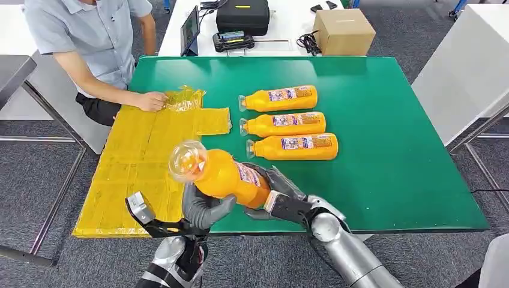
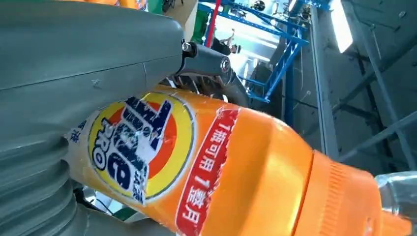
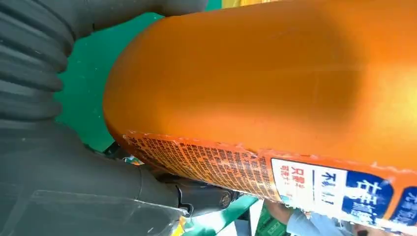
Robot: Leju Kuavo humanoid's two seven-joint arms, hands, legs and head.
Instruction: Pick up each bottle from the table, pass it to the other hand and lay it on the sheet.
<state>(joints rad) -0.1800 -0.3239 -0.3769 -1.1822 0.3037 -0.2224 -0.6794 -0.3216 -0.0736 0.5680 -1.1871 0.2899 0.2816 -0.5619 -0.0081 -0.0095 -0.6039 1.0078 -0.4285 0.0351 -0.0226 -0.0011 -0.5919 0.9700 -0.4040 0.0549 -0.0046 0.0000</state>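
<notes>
An orange bottle (image 1: 225, 177) hangs in the air over the near part of the green counter (image 1: 390, 156), tilted with its clear cap (image 1: 185, 159) raised toward the yellow sheet (image 1: 138, 162) and its base toward the right hand (image 1: 273, 195). Both hands are on it: the right hand's fingers (image 1: 281, 180) wrap the base end, and the left hand (image 1: 207, 210) cups the body from beneath, its thick thumb pressed along the labelled side in the left wrist view. This looks like the middle of the handover, with neither hand having let go. Three more bottles (image 1: 285, 123) lie in a row on the counter beyond the held one, caps pointing at the sheet, well apart from both hands. A person (image 1: 102, 42) sits at the far side of the sheet with a hand (image 1: 150, 101) resting on its crumpled far corner. The main risk is timing: if the right hand opens before the left has a full grip, the smooth, rounded bottle could roll out of the cupping fingers and fall onto the counter. The left grip sits near the middle, so the cap end may dip once it carries the weight alone. A wide swing toward the sheet could also come near the person's hand.
</notes>
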